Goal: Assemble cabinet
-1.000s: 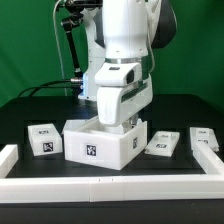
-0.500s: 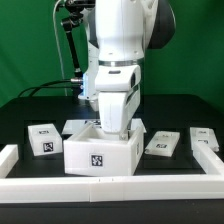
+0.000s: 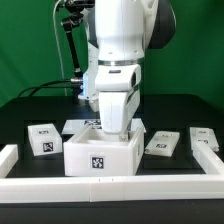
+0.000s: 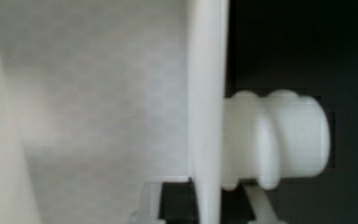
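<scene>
The cabinet (image 3: 100,158) is a white open-topped shell with a square tag on its front, standing square to the front rail at the table's middle. My gripper (image 3: 114,128) reaches down into it from above and its fingertips are hidden behind the front wall. In the wrist view the gripper (image 4: 208,206) is shut on the cabinet's thin wall (image 4: 206,90), seen edge-on, with a ribbed white knob (image 4: 286,135) on one side. Small tagged drawer blocks lie on the exterior view's left (image 3: 42,140) and right (image 3: 162,145), with another further right (image 3: 203,138).
A low white rail (image 3: 110,186) edges the table front and both sides. The marker board (image 3: 73,127) lies flat behind the cabinet, partly hidden. A black stand with cables (image 3: 70,60) rises at the back on the exterior view's left.
The cabinet has turned from skewed to square with the front rail and slid slightly toward it, with my gripper on it. The drawer blocks have not moved.
</scene>
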Available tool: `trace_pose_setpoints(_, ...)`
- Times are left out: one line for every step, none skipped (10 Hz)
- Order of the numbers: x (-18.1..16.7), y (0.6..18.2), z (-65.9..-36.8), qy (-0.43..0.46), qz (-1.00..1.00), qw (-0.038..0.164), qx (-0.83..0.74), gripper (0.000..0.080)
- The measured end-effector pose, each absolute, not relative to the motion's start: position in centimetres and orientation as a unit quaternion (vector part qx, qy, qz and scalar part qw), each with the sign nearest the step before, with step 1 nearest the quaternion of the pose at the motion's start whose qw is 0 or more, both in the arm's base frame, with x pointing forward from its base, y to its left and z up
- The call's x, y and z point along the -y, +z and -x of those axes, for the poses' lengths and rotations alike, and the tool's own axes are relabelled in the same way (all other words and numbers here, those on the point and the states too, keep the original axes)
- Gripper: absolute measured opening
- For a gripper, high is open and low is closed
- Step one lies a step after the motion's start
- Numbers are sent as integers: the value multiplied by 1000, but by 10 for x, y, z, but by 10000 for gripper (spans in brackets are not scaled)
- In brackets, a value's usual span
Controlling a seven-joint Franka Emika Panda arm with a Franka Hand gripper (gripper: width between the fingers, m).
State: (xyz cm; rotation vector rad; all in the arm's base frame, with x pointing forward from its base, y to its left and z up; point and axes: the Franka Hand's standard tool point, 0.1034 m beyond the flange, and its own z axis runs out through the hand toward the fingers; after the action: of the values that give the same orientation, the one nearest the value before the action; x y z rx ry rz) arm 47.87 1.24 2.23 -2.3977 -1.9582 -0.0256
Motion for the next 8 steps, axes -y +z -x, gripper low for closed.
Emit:
trace_pose_setpoints(-12,23,-487,-12,762,20,647,34)
trace_pose_setpoints(-13,23,-493,-15,750,19,661,34)
trace_pose_setpoints(-16,22,-499,-16,741,16,672,34)
trace_pose_setpoints(-19,22,-506,-19,734,14,679,34)
trace_pose_setpoints(-23,22,-511,-22,730,12,683,34)
trace_pose_setpoints(-22,22,-511,-22,731,12,682,34)
trace_pose_setpoints(-21,22,-511,-22,732,12,681,34)
trace_pose_setpoints(-22,22,-511,-22,732,12,681,34)
